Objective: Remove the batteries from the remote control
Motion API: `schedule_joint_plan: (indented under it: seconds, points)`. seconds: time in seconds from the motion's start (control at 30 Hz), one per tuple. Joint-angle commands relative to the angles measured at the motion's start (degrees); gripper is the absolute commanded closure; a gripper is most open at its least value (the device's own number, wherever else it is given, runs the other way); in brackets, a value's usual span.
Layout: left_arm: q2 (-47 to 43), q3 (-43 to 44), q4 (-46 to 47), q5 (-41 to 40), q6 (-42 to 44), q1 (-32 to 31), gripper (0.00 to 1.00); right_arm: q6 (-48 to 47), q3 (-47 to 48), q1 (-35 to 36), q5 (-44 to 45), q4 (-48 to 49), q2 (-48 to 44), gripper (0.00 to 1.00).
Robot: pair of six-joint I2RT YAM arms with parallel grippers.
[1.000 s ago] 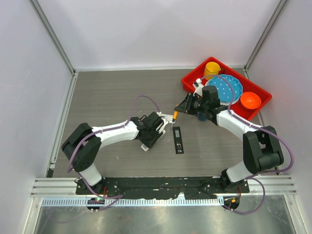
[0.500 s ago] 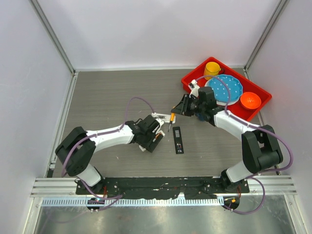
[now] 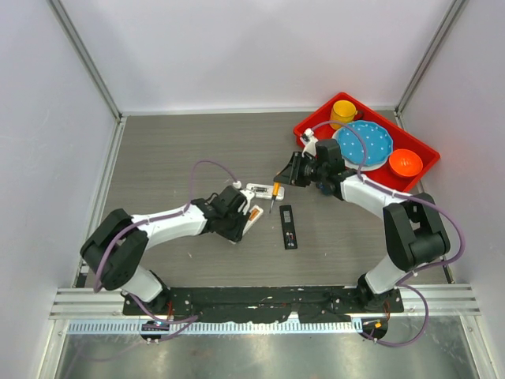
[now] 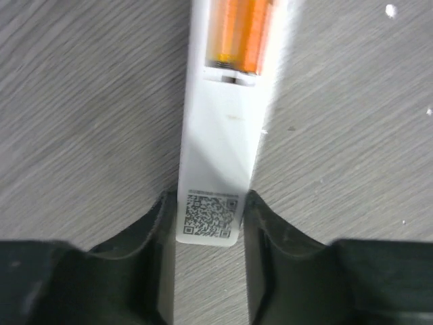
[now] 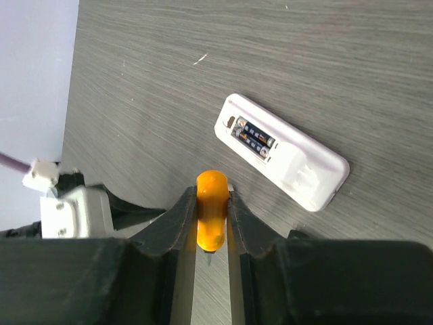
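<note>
Left gripper (image 4: pixel 208 204) pinches the coded end of a white remote (image 4: pixel 216 156) whose two orange batteries sit in its open bay. The right gripper (image 5: pixel 212 203) is clamped on the screwdriver (image 5: pixel 211 220) handle, near a second remote (image 5: pixel 298 166) whose dark batteries (image 5: pixel 254 139) are also in place. Both bays are open but nothing looks unloaded, and while the table (image 3: pixel 173 158) lies bare to the left, the red tray (image 3: pixel 312 136) and a black strip (image 3: pixel 289 227) crowd the right.

Desk (image 3: pixel 173 158) is matt wood-grain. Remote (image 4: pixel 226 135) is smooth white plastic with a papery QR sticker (image 4: pixel 210 218), batteries (image 4: pixel 240 34) in it shiny orange. Screwdriver (image 5: pixel 211 206) handle's glossy plastic, left gripper (image 4: pixel 207 203) matt black.
</note>
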Motion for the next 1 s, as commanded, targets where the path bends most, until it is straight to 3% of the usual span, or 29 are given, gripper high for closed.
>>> schedule_joint_plan:
  seconds: [0.0, 0.1, 0.37, 0.7, 0.8, 0.97]
  points:
    - [4.9, 3.8, 3.5, 2.3, 3.6, -0.1, 0.75, -1.1, 3.8, 0.3, 0.1, 3.2, 0.7, 0.99]
    - [7.2, 7.0, 3.3, 2.9, 6.0, -0.1, 0.83, -1.2, 4.1, 0.3, 0.4, 3.6, 0.8, 0.99]
    - [8.4, 9.9, 6.1, 8.8, 9.4, -0.3, 0.83, -1.2, 3.6, 0.4, 1.3, 4.6, 0.7, 0.98]
    - [8.3, 7.2, 2.5, 5.5, 8.7, -4.1, 0.82, -1.8, 3.0, 1.1, 2.8, 5.6, 0.9, 0.99]
    - [7.3, 6.9, 1.5, 5.6, 7.7, -4.2, 0.77, -2.2, 2.8, 1.4, 3.1, 5.6, 1.1, 0.99]
    - [5.9, 6.4, 0.2, 3.6, 5.0, -4.2, 0.48, -2.9, 1.3, 1.7, 5.0, 5.7, 0.2, 0.99]
